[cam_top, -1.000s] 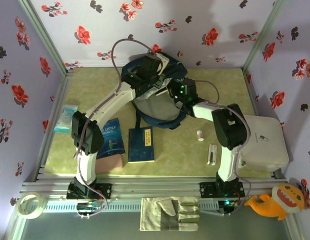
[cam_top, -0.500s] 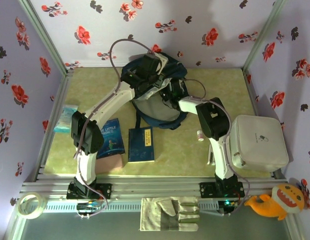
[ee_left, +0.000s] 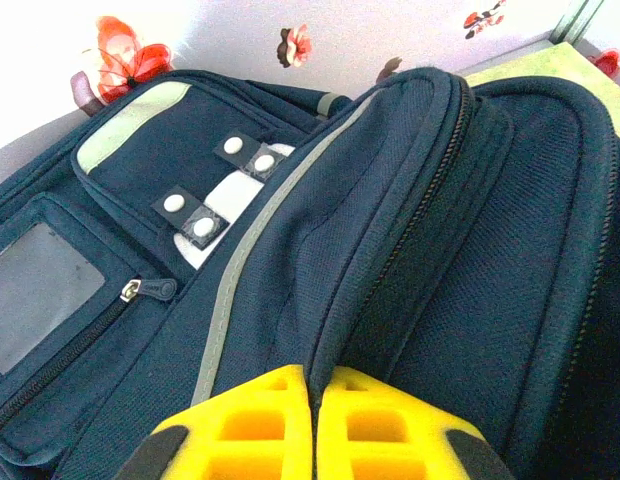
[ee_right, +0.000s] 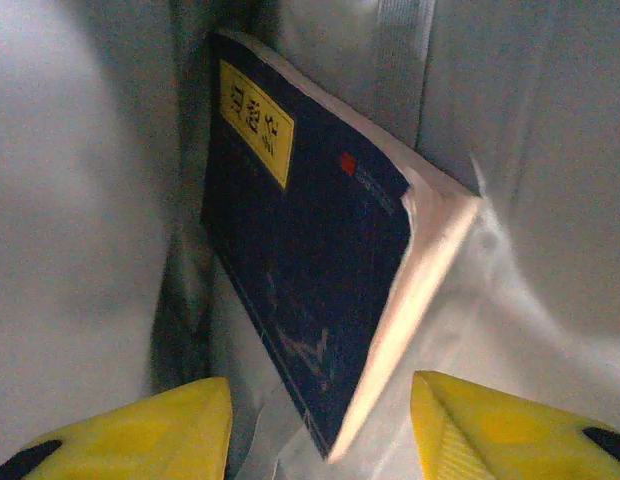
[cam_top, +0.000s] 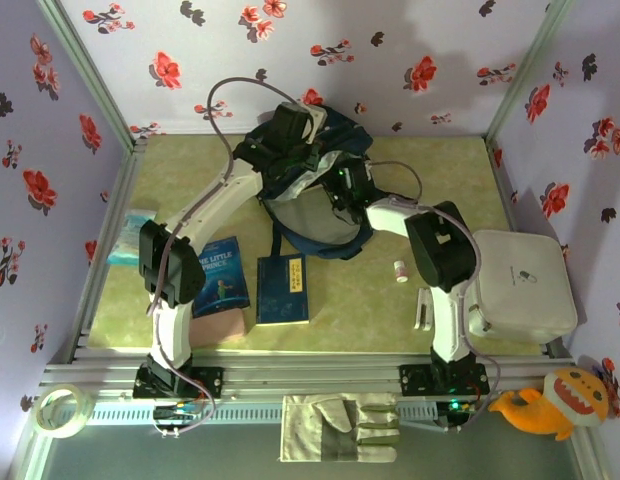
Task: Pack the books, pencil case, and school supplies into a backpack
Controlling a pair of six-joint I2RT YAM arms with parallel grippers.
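Note:
The dark navy backpack (cam_top: pixel 315 215) lies open at the back of the table. My left gripper (cam_top: pixel 293 148) is at its top edge, shut on a fold of backpack (ee_left: pixel 420 220) fabric beside the zipper; its yellow fingertips (ee_left: pixel 280 385) pinch the fold. My right gripper (cam_top: pixel 342 193) reaches into the opening and stands open. A navy book (ee_right: pixel 310 250) with a yellow label leans against the grey lining (ee_right: pixel 530 150) between the right fingers (ee_right: pixel 180 420), untouched. Another navy book (cam_top: pixel 283 288) and the Little Prince (cam_top: pixel 222 275) lie on the table, the latter partly on the pink pencil case (cam_top: pixel 220 326). A white tube (cam_top: pixel 400 271) and a white bar (cam_top: pixel 423 308) lie to the right.
A white box (cam_top: pixel 520 283) sits at the right edge beside my right arm. A pale blue packet (cam_top: pixel 130 236) lies at the left wall. On the near ledge are a work glove (cam_top: pixel 340 428), a tape roll (cam_top: pixel 58 410) and an orange plush toy (cam_top: pixel 550 400).
My right gripper pushed further into the backpack and opened, letting go of the navy book inside. The left gripper kept its hold and shifted slightly back.

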